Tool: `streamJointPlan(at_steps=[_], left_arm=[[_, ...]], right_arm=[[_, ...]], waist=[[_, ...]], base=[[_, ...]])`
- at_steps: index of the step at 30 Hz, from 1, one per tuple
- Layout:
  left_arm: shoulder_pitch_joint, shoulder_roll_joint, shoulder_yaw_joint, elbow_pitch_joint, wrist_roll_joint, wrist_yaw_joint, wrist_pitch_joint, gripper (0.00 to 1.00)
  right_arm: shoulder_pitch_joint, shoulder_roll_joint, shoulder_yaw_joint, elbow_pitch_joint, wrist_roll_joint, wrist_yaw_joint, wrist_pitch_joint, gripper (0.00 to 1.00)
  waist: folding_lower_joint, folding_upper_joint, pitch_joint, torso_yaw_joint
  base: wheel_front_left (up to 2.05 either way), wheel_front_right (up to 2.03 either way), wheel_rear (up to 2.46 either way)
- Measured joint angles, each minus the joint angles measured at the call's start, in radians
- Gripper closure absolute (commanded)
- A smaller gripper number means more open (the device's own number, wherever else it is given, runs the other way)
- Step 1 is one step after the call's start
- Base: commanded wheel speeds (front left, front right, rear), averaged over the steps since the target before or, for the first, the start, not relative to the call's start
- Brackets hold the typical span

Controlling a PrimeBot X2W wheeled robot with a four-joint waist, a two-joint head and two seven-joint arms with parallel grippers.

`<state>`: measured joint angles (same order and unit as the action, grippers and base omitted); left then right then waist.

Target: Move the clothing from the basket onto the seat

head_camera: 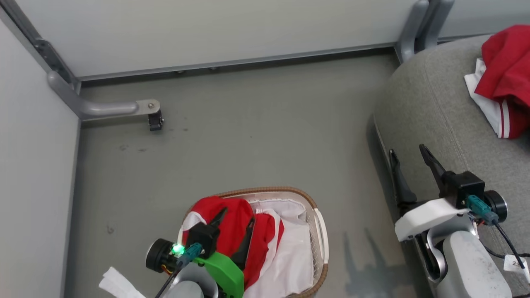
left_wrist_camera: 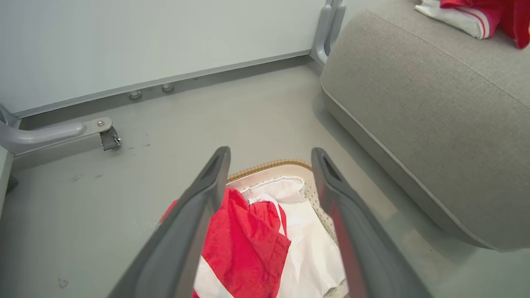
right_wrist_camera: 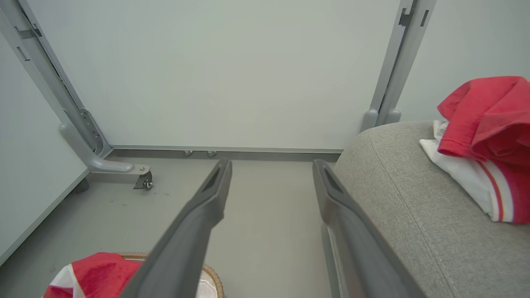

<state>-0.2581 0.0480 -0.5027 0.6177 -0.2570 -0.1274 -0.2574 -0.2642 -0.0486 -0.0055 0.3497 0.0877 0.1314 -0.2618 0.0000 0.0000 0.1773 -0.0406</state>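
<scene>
The left end effector (head_camera: 235,219) hangs open and empty over the basket (head_camera: 290,191). Its fingers are spread above red clothing (head_camera: 211,207) heaped on the left over a white liner (head_camera: 296,252). The right end effector (head_camera: 407,150), also open and empty, is at the left edge of the seat (head_camera: 430,107). A second red garment (head_camera: 505,62) lies far right on the seat. Open grey floor (head_camera: 248,136) stretches to the wall panels (head_camera: 207,33).

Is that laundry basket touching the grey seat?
Apart. The head view shows a strip of bare floor between the basket and the seat.
</scene>
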Motion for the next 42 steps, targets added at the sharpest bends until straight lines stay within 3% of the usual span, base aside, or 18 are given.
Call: streamJointPlan(at_steps=[12, 19, 30, 42], left_arm=[[-0.215, -0.001, -0.173, 0.263, -0.126, 0.002, 0.098, 0.0], [-0.315, -0.001, -0.248, 0.331, -0.221, 0.038, 0.161, 0.0], [-0.416, 0.0, -0.266, 0.508, -0.314, 0.151, 0.191, 0.0], [-0.485, -0.001, -0.282, 0.587, -0.363, 0.173, 0.186, 0.0]], right_arm=[[-0.113, 0.0, 0.026, -0.053, 0.012, 0.0, 0.0, 0.0], [-0.16, -0.001, 0.038, -0.087, 0.036, 0.0, 0.0, 0.0], [-0.212, -0.001, 0.076, -0.101, 0.08, 0.0, 0.0, 0.0], [-0.24, -0.001, 0.101, -0.114, 0.122, 0.0, 0.0, 0.0]], waist=[[0.0001, 0.0, 0.201, -0.085], [0.0001, 0.0, 0.323, -0.128], [0.0002, 0.0, 0.468, -0.192], [0.0001, 0.0, 0.545, -0.244]], base=[[0.0, 0.0, 0.0], [0.0, 0.0, 0.0], [0.0, 0.0, 0.0], [0.0, 0.0, 0.0]])
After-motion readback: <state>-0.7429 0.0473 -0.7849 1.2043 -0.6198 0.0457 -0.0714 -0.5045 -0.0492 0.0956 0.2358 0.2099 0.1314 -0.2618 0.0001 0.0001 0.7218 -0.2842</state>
